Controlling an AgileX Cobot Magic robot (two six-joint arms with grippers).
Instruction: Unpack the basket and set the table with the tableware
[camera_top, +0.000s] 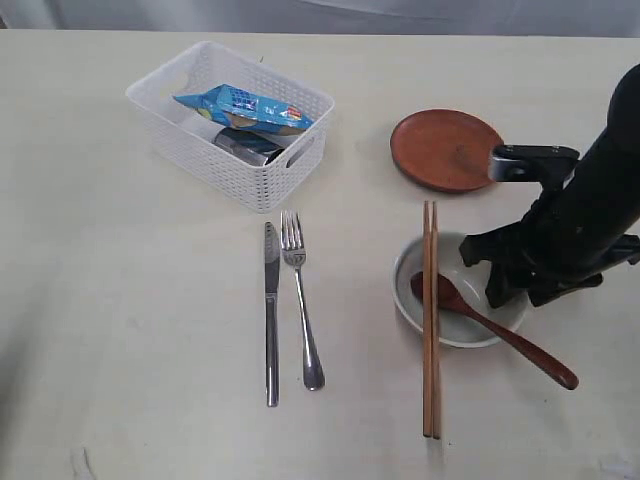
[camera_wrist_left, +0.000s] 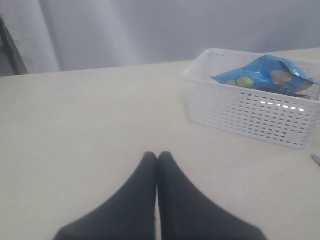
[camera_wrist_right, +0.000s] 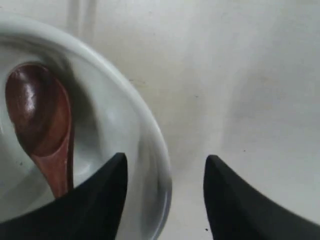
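The bowl (camera_top: 452, 331) is set on the counter (camera_top: 120, 320) at four o'clock from the basket (camera_top: 215, 165), its rim straddled by the right pincer (camera_wrist_right: 165, 159), jaws wide, nothing held. The spoon (camera_top: 500, 335) inside is laid ten-to-four, handle towards four. The left pincer (camera_wrist_left: 157, 156) is closed. Placement seems done; a clear lift is needed.

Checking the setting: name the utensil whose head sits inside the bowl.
The dark red-brown spoon: its head lies in the bowl; the chopsticks bridge its rim, knife and fork lie apart.

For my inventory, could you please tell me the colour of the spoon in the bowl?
The spoon is dark red-brown, clearest in the right wrist view.
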